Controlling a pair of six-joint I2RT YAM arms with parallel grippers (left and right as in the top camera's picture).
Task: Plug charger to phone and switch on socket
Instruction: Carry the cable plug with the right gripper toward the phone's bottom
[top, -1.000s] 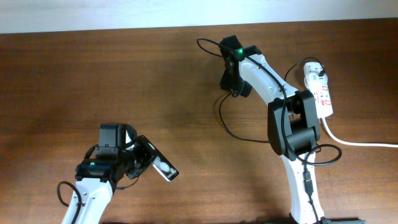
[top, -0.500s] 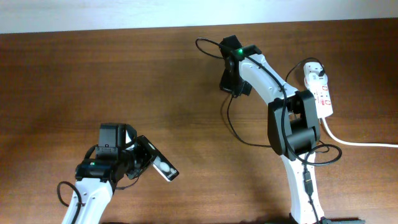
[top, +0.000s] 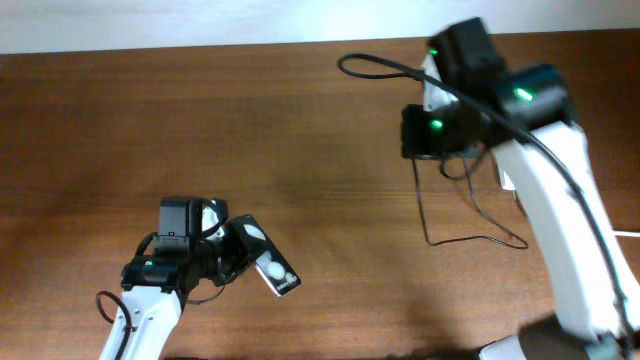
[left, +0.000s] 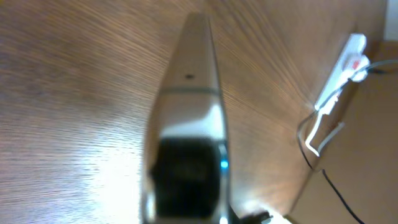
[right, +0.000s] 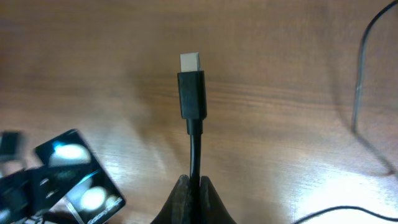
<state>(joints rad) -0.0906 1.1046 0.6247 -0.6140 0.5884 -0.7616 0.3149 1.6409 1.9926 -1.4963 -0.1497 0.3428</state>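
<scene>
The phone (top: 268, 265) is black and glossy with two white reflections. My left gripper (top: 234, 256) is shut on its near end and holds it off the table at the lower left. In the left wrist view the phone (left: 191, 93) appears edge-on and blurred. My right gripper (right: 194, 190) is shut on the thin black cable of the charger (right: 191, 93), whose plug tip points up and away from the fingers. From overhead that gripper (top: 414, 135) hangs high over the table's upper right, the charger cable (top: 470, 240) trailing below. The socket (left: 349, 51) lies far right.
The raised right arm (top: 550, 190) covers most of the upper right of the table, including the socket there. The charger's slack lies in a loop on the wood below it. A white wall strip runs along the table's far edge (top: 200, 25).
The right gripper shut on the charger cable and rose high off the table, shifting right. The left gripper tilted the phone and nudged it slightly right.
</scene>
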